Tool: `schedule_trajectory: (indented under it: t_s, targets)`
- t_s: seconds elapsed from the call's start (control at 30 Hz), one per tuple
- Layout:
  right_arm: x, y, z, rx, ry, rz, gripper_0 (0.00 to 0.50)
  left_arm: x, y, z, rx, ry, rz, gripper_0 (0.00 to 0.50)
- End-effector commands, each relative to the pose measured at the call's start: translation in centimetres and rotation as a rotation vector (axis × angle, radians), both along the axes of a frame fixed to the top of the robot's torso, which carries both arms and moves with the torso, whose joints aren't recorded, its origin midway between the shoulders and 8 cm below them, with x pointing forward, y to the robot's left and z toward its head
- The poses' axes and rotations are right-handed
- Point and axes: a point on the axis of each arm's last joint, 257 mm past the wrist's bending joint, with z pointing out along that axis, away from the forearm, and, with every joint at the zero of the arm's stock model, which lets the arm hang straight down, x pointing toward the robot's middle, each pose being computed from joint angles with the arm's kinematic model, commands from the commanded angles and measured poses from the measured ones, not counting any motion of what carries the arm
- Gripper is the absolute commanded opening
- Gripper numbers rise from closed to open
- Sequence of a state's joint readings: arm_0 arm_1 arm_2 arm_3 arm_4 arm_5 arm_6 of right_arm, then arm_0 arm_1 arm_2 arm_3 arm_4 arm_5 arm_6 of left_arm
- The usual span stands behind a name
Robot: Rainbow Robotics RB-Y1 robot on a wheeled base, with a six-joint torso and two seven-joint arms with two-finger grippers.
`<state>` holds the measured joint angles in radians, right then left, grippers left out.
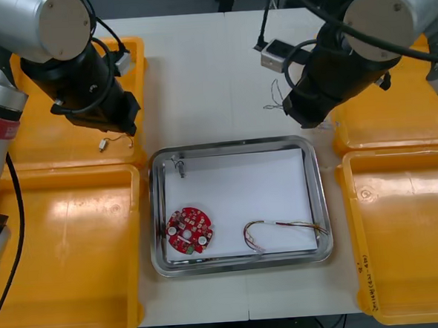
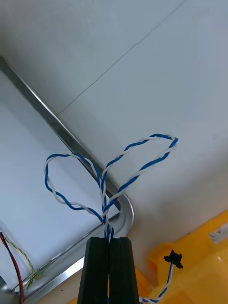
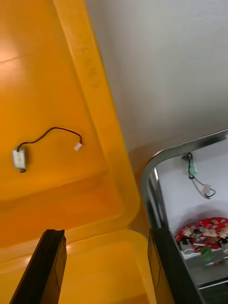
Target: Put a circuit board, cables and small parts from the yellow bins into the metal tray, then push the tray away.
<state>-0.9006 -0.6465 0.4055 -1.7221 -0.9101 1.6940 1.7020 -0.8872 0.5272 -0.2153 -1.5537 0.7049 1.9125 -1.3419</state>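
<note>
My right gripper (image 2: 108,240) is shut on a twisted blue and white cable (image 2: 111,173), whose loops hang over the far right corner of the metal tray (image 2: 124,209). The cable's black plug (image 2: 174,259) dangles over the yellow bin's rim. In the white-lined tray (image 1: 319,195) lie a round red circuit board (image 1: 188,230), a red and yellow cable (image 1: 279,231) and a small metal part (image 1: 178,165). My left gripper (image 3: 105,231) is open above the far left yellow bin (image 3: 42,71), short of a black cable (image 3: 50,134) on the bin's floor.
Two yellow bins flank the tray on each side; the near left bin (image 1: 61,255) and the near right bin (image 1: 409,234) hold nothing I can see. The right arm (image 1: 339,67) covers part of the far right bin (image 1: 402,115).
</note>
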Motion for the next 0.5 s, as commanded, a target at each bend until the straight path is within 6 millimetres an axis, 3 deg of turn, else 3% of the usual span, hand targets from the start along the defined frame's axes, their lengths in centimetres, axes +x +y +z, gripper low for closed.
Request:
schedule_trajectory:
  t_s: [0.03, 0.5]
  targets:
    - [-0.6, 3.7, 0.5, -0.03, -0.049, 0.119, 0.0, 2.5, 2.9, 3.8, 0.063, -0.093, -0.09, 0.5]
    - [-3.0, 7.2, -4.3, -0.138, -0.048, 0.237, 0.0, 6.8, 6.5, 2.3, 0.097, -0.165, -0.137, 0.5]
